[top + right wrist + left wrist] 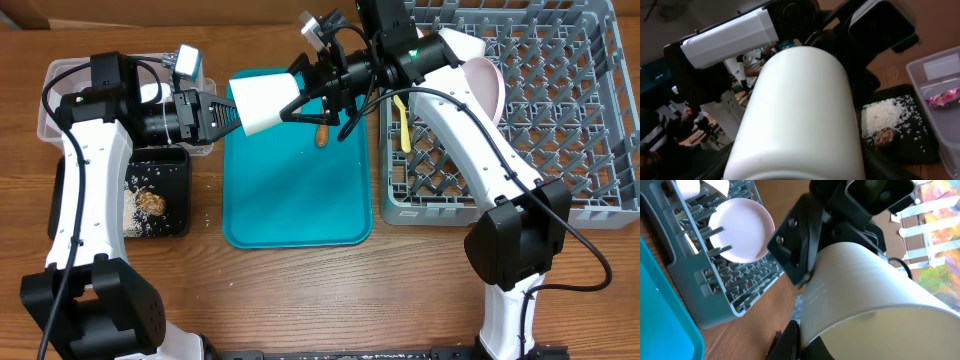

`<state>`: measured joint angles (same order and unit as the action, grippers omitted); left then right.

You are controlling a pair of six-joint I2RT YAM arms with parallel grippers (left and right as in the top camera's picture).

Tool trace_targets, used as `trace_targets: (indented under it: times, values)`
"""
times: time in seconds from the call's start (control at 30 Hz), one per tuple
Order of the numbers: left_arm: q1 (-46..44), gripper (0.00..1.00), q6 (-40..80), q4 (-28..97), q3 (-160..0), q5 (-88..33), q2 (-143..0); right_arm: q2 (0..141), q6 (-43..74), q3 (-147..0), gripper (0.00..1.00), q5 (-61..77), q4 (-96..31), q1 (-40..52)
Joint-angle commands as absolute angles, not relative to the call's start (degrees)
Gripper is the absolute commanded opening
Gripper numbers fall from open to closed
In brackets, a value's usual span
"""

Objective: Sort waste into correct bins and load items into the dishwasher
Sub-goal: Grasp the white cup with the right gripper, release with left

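Note:
A white cup (262, 100) hangs on its side above the teal tray, between both arms. My left gripper (232, 117) is shut on the cup's rim (865, 315). My right gripper (303, 100) straddles the cup's body (805, 115), with a finger against each side. A tool with a brown handle lies on the teal tray. The black tray (178, 168) holds white rice (880, 116) and a brown lump (151, 203). The clear tub (50, 112) holds a red wrapper (943, 97). The grey rack (560, 120) holds the pink plate (486, 86) and the yellow spoon (403, 125).
The teal serving tray (295, 200) lies in the middle, under the cup. The rack's near wall (705, 300) stands just right of it. The black tray and the clear tub sit at the left, under my left arm.

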<state>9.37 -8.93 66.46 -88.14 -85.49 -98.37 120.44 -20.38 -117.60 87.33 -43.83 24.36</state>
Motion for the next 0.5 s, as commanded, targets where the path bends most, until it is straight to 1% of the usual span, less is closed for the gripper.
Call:
trace_targets:
  times: [0.0,0.17,0.27,0.33,0.47]
  values:
    - [7.66,0.04,-8.56,67.11,-89.01,-83.59,-98.13,119.81,-16.82,-117.71,0.74,89.71,-40.73,24.36]
    - [7.68,0.04,-8.56,67.09,-89.01,-83.57,-98.13,119.81,-14.87,-117.71,0.73,89.71,-38.37,24.36]
    - [7.75,0.04,-8.56,67.05,-88.99,-83.57,-98.13,119.81,-14.92,-117.71,0.67,89.71,-39.11,24.36]
    - [7.75,0.04,-8.56,67.05,-88.99,-83.59,-98.13,119.81,-14.92,-117.71,0.66,89.69,-39.42,24.36]
    - [7.79,0.08,-8.54,67.02,-88.99,-83.61,-98.13,119.81,-14.92,-117.71,0.62,89.69,-39.48,24.36]
